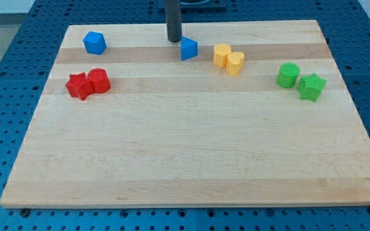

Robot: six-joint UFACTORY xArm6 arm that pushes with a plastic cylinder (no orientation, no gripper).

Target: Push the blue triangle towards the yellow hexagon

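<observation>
The blue triangle [189,49] lies near the view's top, just left of centre. The yellow hexagon [221,55] sits a short way to its right, touching a yellow heart [235,63] on its right side. My tip [174,40] stands on the board just to the upper left of the blue triangle, very close to it or touching it. A small gap separates the triangle from the hexagon.
A blue cube-like block [94,43] is at the top left. A red star [78,86] and a red cylinder [99,81] touch at the left. A green cylinder [288,75] and a green star [311,86] sit at the right. The wooden board [185,160] lies on a blue perforated table.
</observation>
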